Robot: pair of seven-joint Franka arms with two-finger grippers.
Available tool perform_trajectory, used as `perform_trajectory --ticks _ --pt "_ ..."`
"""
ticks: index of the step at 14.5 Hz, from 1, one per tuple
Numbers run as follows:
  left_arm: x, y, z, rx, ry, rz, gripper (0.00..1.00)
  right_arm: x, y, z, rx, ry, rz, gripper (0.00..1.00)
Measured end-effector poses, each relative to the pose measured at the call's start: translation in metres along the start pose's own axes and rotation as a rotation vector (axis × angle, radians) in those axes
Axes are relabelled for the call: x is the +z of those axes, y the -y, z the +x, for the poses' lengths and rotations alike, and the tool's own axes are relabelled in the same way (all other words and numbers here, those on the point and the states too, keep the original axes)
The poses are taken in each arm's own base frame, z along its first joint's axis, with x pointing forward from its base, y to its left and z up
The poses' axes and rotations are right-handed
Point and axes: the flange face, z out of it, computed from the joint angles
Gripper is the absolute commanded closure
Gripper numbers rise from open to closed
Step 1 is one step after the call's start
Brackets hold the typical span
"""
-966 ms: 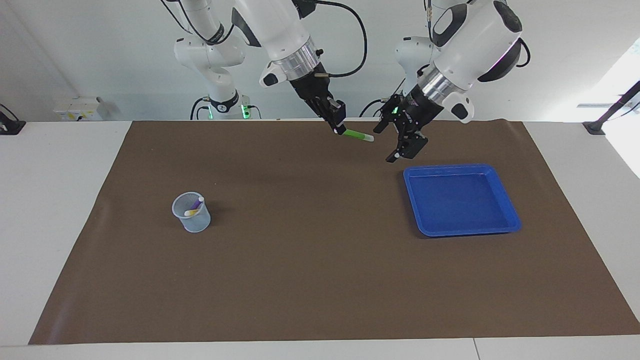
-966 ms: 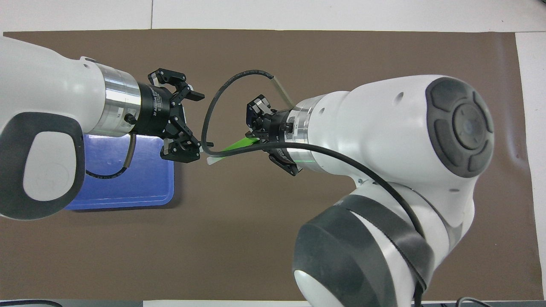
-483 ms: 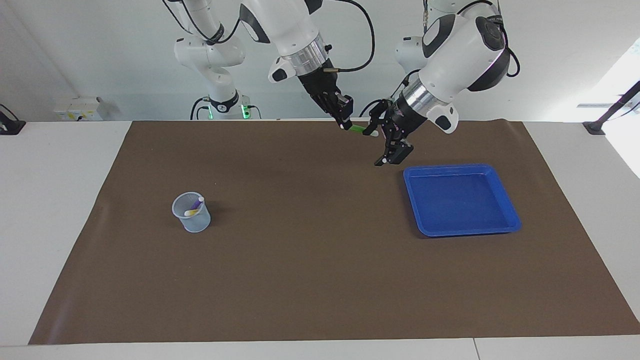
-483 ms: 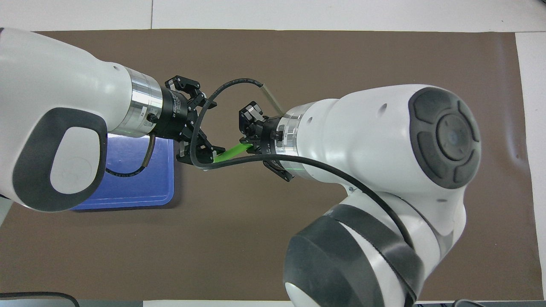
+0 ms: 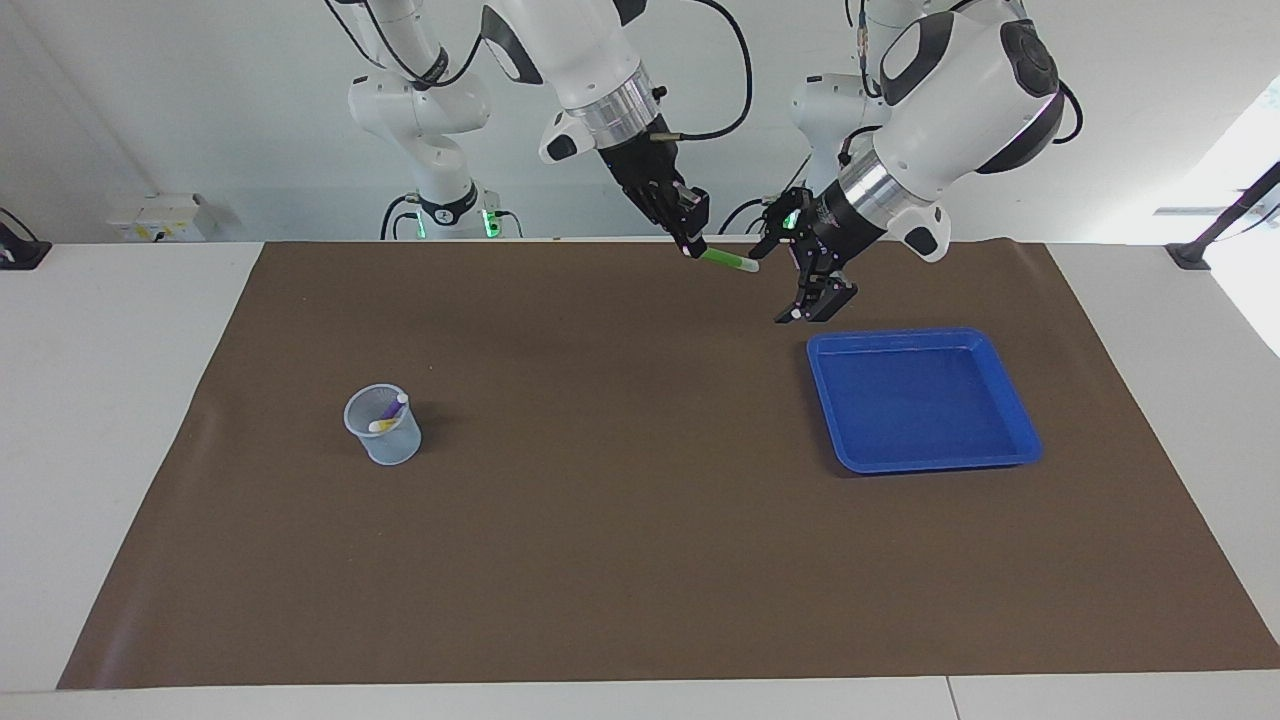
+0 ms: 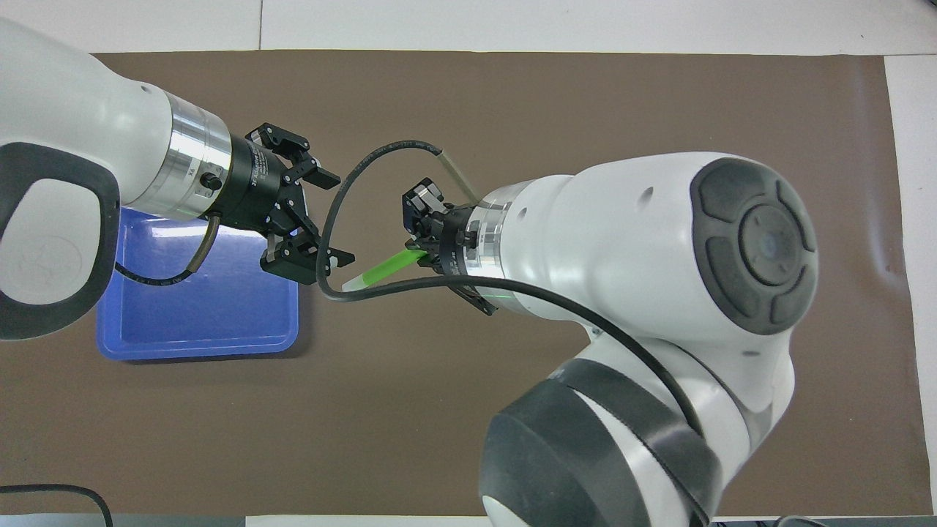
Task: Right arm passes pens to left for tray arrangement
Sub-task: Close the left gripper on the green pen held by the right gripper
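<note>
Green pen [image 5: 728, 262] clenched in right hand [image 5: 692, 245], left hand [image 5: 800, 285] spread empty, two pens in cup [image 5: 383, 424], one tray [image 5: 1010, 455]

Green pen [image 5: 727, 261] tilts in midair over the mat; purple and yellow pens [image 5: 386, 414] stand in the cup; blue tray [image 5: 1017, 420] lies flat.
</note>
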Motion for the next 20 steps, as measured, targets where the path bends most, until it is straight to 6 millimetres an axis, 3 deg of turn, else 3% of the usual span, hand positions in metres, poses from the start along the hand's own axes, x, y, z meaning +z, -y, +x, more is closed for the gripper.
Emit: perform_trajectory --ticks 4,12,17,20 --pt "0.007 0.014 -0.017 0.010 0.069 0.052 0.00 0.000 0.000 0.001 -0.007 -0.014 -0.002 1.00" --pt "0.026 0.018 -0.006 -0.009 0.087 0.025 0.05 0.000 0.000 0.001 -0.009 -0.016 -0.002 1.00" --pt "0.027 0.025 -0.007 -0.002 0.087 0.019 0.24 0.000 0.000 0.001 -0.009 -0.016 -0.002 1.00" --pt "0.028 0.026 -0.007 -0.001 0.086 0.021 0.26 0.000 0.000 0.001 -0.009 -0.017 -0.002 1.00"
